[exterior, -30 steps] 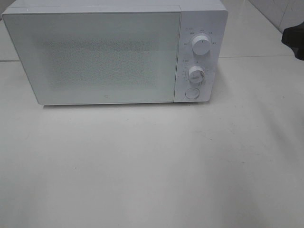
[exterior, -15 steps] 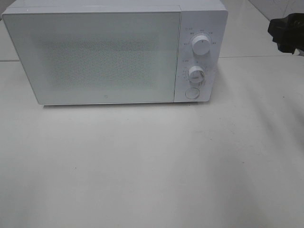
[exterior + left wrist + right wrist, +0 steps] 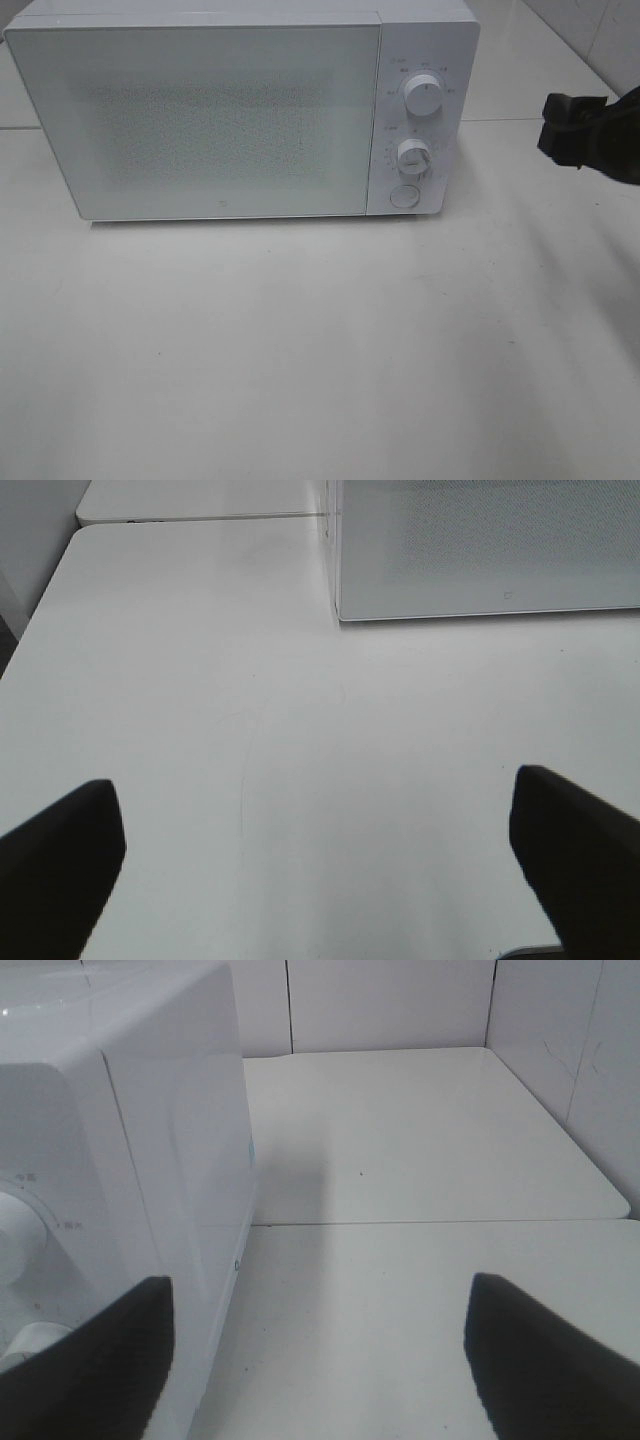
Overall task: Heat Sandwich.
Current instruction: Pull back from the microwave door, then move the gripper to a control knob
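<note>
At the 3 o'clock edge of the high view, the right gripper (image 3: pixel 562 130) now reaches well into the picture. A second ago only a dark scrap of it showed near 2 o'clock, and half a second ago it was higher and further out. It has come down and inward. It hangs over the table (image 3: pixel 300 350) at 3 o'clock of the microwave (image 3: pixel 220 120), level with the gap between the upper dial (image 3: pixel 424 96) and the lower dial (image 3: pixel 413 156), apart from the casing. Nothing else has shifted: the door (image 3: pixel 200 120) is closed as before, and the round button (image 3: pixel 404 196) sits at 6 o'clock of the dials.

In its own wrist view the right gripper (image 3: pixel 320 1370) has its jaws spread wide with nothing between them, and the microwave (image 3: pixel 170 1160) is close beside it. The left gripper (image 3: pixel 320 865) is outside the high view. Its wrist view shows its fingers (image 3: pixel 55 870) fully apart over the table, holding nothing, with the microwave (image 3: pixel 480 550) ahead.

The sandwich shows in no view. The door panel is frosted, so I cannot tell whether it lies inside, nor where it is relative to either gripper.
</note>
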Controlling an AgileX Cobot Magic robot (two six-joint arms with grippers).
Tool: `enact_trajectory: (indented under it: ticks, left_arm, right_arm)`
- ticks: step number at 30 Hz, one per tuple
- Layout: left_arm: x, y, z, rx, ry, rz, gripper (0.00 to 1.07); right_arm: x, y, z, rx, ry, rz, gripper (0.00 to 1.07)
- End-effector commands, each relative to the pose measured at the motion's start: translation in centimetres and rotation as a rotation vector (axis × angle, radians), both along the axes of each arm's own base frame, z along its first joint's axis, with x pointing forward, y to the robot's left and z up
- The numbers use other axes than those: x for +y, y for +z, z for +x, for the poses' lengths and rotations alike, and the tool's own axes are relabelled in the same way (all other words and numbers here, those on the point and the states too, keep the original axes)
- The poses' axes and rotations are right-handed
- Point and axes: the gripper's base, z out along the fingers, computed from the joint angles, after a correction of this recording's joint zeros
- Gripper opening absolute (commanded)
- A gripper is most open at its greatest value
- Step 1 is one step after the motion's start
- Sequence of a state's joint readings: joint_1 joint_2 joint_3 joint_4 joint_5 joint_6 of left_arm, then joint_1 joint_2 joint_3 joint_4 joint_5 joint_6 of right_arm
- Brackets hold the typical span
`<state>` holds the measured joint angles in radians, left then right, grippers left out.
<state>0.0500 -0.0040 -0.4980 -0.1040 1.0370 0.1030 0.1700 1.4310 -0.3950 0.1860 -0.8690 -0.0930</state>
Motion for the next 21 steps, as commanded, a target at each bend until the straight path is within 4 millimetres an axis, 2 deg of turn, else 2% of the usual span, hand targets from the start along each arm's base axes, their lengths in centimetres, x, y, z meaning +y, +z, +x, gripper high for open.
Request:
enact_trajectory:
  ticks: [1, 3, 11, 15, 21]
  left_arm:
    - [0.0, -0.1, -0.4, -0.029, -0.008, -0.002, 1.04]
    - [0.0, -0.1, -0.4, -0.029, -0.008, -0.002, 1.04]
    - [0.0, -0.1, -0.4, -0.029, -0.008, -0.002, 1.04]
    - [0.0, -0.1, -0.4, -0.029, -0.008, -0.002, 1.04]
    - [0.0, -0.1, -0.4, -0.029, -0.008, -0.002, 1.04]
  right_arm:
    - [1.1, -0.6, 0.0, -0.035, -0.020, -0.044, 0.76]
    - [2.4, -1.3, -0.1, -0.040, -0.018, -0.069, 0.76]
    - [5.0, -2.5, -0.6, -0.059, -0.030, -0.055, 0.76]
    - [6.9, -3.5, -1.2, -0.051, -0.017, -0.057, 0.76]
    - [8.4, -4.8, -1.7, -0.034, -0.005, -0.079, 0.76]
